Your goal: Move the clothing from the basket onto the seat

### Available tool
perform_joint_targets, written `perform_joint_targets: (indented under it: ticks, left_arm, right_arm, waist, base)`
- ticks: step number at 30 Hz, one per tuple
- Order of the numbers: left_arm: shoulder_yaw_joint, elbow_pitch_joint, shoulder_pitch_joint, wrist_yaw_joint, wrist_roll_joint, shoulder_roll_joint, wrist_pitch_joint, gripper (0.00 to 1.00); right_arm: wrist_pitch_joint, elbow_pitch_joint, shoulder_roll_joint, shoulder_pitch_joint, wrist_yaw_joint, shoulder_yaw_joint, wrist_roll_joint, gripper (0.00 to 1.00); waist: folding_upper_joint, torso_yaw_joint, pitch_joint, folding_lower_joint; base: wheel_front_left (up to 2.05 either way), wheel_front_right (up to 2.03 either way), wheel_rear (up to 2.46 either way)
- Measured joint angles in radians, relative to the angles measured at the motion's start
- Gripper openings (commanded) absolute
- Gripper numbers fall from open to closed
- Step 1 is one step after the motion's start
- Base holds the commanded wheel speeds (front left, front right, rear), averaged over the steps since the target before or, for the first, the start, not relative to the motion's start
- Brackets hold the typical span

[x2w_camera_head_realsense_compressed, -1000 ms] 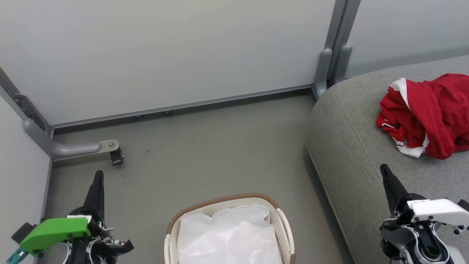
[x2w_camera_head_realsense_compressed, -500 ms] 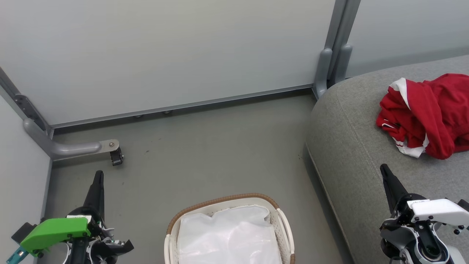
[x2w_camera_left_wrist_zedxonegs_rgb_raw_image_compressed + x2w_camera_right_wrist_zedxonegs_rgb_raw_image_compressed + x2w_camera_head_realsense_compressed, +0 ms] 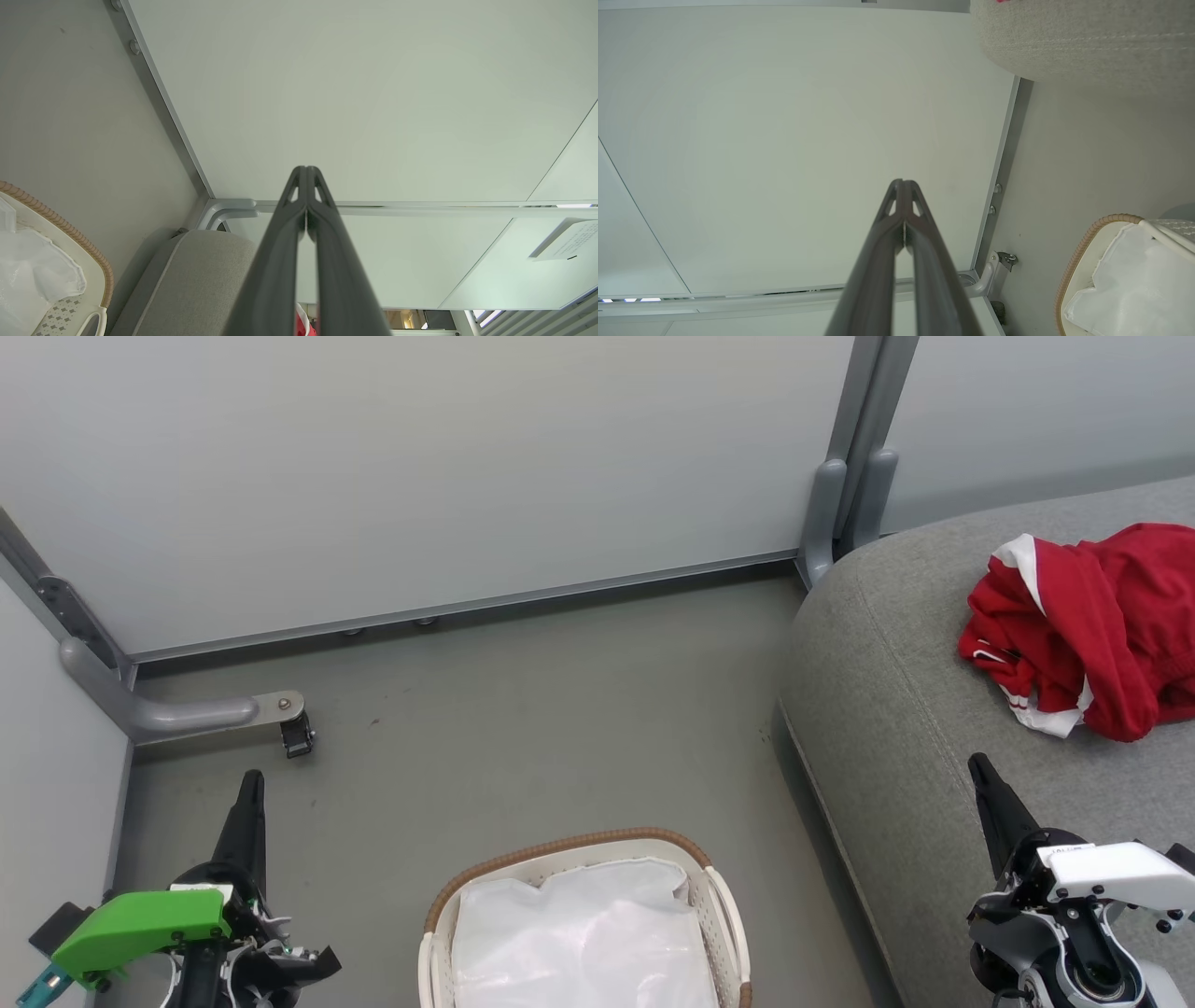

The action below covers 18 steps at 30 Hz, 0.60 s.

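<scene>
The clothing (image 3: 1083, 625) lies in a crumpled red heap with white trim on the seat (image 3: 896, 728), well in from its rounded edge, so it looks unlikely to slide off. It is well apart from the basket (image 3: 560, 847), which stands on the floor (image 3: 523, 709) between the two arms. What shows of the basket holds nothing but its white liner (image 3: 579, 933); its near end is cut off by the head view's edge. On that showing the job appears finished. The left tool (image 3: 250, 784) has its fingers pressed together on nothing and points up over the floor to the left of the basket. The right tool (image 3: 980, 767) is likewise closed and empty, over the seat's near part and short of the heap. Both stand clear of basket and clothing, probably parked because nothing is left to carry.
</scene>
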Motion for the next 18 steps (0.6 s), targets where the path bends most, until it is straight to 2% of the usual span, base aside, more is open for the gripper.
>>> perform_joint_targets:
  ticks: [18]
  left_arm:
    - [0.000, 0.000, 0.000, 0.000, 0.000, 0.000, 0.000, 0.00]
  right_arm:
    - [0.000, 0.000, 0.000, 0.000, 0.000, 0.000, 0.000, 0.00]
  waist:
    - [0.0000, 0.000, 0.000, 0.0000]
  base:
    - [0.00, 0.00, 0.00]
